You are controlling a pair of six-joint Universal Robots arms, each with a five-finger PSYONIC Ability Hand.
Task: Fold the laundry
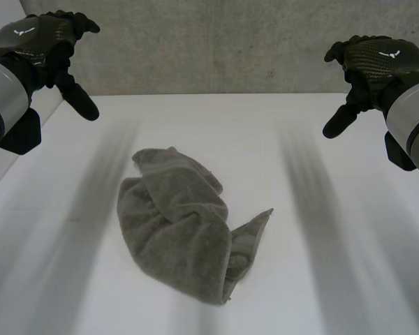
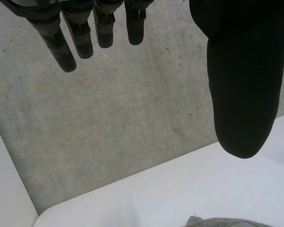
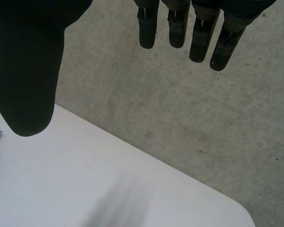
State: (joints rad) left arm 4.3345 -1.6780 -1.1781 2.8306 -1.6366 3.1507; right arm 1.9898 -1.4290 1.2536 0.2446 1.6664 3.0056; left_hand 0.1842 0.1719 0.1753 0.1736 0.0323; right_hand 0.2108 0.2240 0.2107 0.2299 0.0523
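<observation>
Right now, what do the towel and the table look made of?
Towel: looks like grey terry cloth, matte, with fuzzy pile and soft creases. Table: smooth white hard top, maybe laminate or painted board; can't tell which.

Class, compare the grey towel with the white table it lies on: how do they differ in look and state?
The towel is grey and fuzzy; the table is white and smooth. The towel lies crumpled in overlapping folds; the table is flat. Shared: neither is touched by the left hand or right hand, both open and raised.
</observation>
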